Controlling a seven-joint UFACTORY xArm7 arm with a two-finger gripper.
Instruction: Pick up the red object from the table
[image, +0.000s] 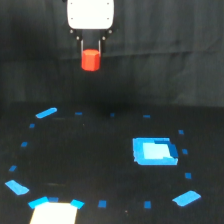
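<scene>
**Red block held aloft above the black table**

The table (100, 160) is a flat black matte surface, dim under the light; small blue tape squares (102, 204) dot it in a rough ring, and longer blue strips (46, 113) lie at angles near its corners; a dark curtain (170, 50) with soft vertical folds hangs behind it and fills the upper part of the room. At the near edge, toward the exterior view's left, a pale bright patch (54, 213) glows, too washed out to name.

The red object (90, 60) is off the table, up in front of the curtain and well above the surface; it looks stubby, about as tall as it is wide, so no long axis is clear; its flat top faces up between the fingers. The gripper (90, 56) hangs straight down from a white housing (90, 14); its two thin dark fingers (81, 49) are closed against the block's sides, holding it.

A larger blue square piece (155, 151) rests on the table toward the exterior view's right, well apart from the block; it has a flat tape border and a paler middle; whether anything lies inside I cannot tell.
</scene>
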